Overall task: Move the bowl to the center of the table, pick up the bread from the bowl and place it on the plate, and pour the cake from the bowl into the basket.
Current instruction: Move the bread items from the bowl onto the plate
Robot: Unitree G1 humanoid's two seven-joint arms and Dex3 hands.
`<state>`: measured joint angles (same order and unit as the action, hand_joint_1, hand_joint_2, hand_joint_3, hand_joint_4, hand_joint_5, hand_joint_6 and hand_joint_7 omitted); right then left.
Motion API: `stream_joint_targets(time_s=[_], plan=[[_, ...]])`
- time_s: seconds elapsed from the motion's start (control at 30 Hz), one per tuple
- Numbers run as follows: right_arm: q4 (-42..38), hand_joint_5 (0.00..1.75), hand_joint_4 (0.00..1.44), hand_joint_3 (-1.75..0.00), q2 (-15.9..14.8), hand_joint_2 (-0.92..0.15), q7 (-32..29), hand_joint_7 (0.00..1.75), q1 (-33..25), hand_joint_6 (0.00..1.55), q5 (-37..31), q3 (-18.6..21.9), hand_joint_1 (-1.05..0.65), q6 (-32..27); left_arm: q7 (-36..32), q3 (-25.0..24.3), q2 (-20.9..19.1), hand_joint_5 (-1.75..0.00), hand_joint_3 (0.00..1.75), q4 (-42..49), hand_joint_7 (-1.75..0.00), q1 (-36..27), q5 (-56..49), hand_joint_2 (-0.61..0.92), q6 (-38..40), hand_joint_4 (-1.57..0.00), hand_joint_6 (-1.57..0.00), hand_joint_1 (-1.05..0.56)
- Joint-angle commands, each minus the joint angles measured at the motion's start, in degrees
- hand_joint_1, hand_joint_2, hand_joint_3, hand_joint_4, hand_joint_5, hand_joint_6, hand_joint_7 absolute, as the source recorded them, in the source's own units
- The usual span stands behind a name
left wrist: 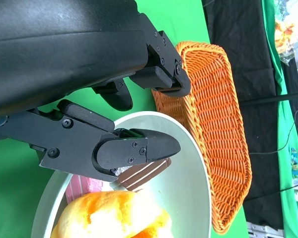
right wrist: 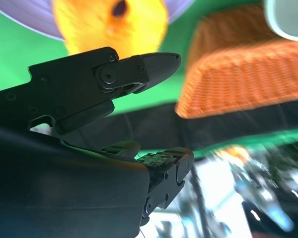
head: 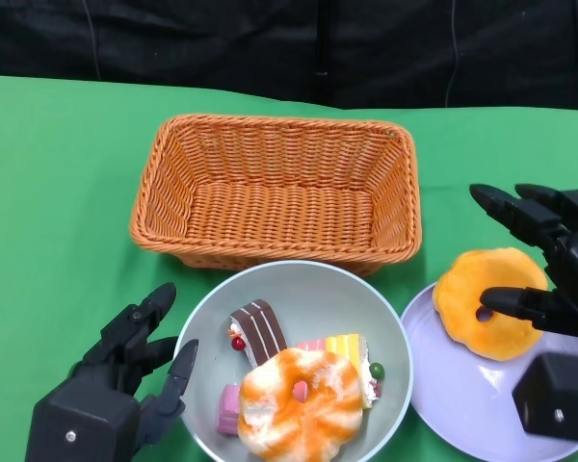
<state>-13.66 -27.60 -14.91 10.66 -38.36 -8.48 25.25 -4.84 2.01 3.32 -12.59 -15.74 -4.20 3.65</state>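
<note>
One bread ring lies on the plate under the right hand's spread fingers; left hand, fingers apart, beside the bowl; second bread and cakes remain, basket unfilled.

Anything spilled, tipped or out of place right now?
Nothing spilled. One glazed orange bread ring lies in the pale green bowl atop the cake slices, and the woven orange basket holds nothing.

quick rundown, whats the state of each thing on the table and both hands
basket: upright, empty
bowl: upright, holds a bread ring and cake pieces
plate: holds one orange bread
orange bread: lying flat on the plate
left hand: open, beside the bowl
right hand: open, over the orange bread
</note>
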Motion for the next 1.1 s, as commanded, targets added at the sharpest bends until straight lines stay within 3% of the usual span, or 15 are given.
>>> stream_joint_targets(time_s=[0.03, 0.13, 0.3, 0.47, 0.6, 0.73, 0.87, 1.1], plan=[[-2.7, 0.57, 0.0, -0.15, -0.5, -0.92, -5.9, 0.02, 1.0, 0.26, -0.7, -0.2, -0.68, 6.1, 0.2, -0.1, -0.6, -0.85, 0.47, -0.3, -0.01, 0.1, -0.1, 0.92, 0.2, -0.23, -0.49, -0.55], [-2.9, 0.73, 0.0, -0.1, 0.2, -0.92, -9.7, 0.05, 1.0, 0.3, -0.7, -0.6, -0.63, 12.0, 0.5, -0.3, -0.6, -0.84, 0.47, -0.5, -0.01, 0.0, 0.3, 0.92, 0.4, -0.23, -0.49, -0.55], [2.3, 0.9, 0.0, -0.06, 1.0, -0.92, -5.0, 0.11, -0.6, 0.33, 3.9, -1.3, -0.47, 15.8, 0.4, -0.3, -0.6, -0.85, 0.47, -0.7, -0.01, 0.1, 0.3, 0.92, 0.5, -0.23, -0.49, -0.54], [7.9, 0.94, 0.0, -0.04, 1.3, -0.92, 2.2, 0.13, -2.6, 0.3, 8.9, -1.4, -0.44, 15.7, 0.4, -0.2, -0.5, -0.85, 0.47, -1.0, -0.01, 0.1, 0.3, 0.92, 1.0, -0.24, -0.5, -0.53], [15.8, 0.94, 0.0, -0.04, 1.7, -0.91, 11.0, 0.14, -5.4, 0.29, 15.5, -2.1, -0.44, 12.0, 0.4, -0.1, -0.5, -0.85, 0.48, -0.9, -0.01, 0.4, 0.1, 0.92, 1.3, -0.23, -0.49, -0.54], [17.1, 0.94, 0.0, -0.03, 2.5, -0.91, 13.4, 0.15, -6.0, 0.29, 16.3, -1.2, -0.44, 10.9, 0.4, -0.1, -0.5, -0.85, 0.48, -0.9, -0.01, 0.4, 0.1, 0.92, 1.4, -0.23, -0.49, -0.54], [21.1, 0.98, 0.06, -0.01, 1.8, -0.89, 22.7, 0.21, -3.7, 0.37, 17.4, -6.1, -0.44, 9.6, 0.0, 0.2, -0.2, -0.86, 0.48, 0.2, -0.01, 1.6, -0.3, 0.92, 1.7, -0.23, -0.49, -0.54], [20.0, 0.98, 0.12, 0.0, 3.2, -0.86, 26.5, 0.25, -1.4, 0.42, 14.5, -8.4, -0.43, 10.2, -0.3, 0.4, -0.1, -0.85, 0.48, 0.3, -0.01, 2.0, -0.6, 0.92, 1.6, -0.23, -0.49, -0.54]])
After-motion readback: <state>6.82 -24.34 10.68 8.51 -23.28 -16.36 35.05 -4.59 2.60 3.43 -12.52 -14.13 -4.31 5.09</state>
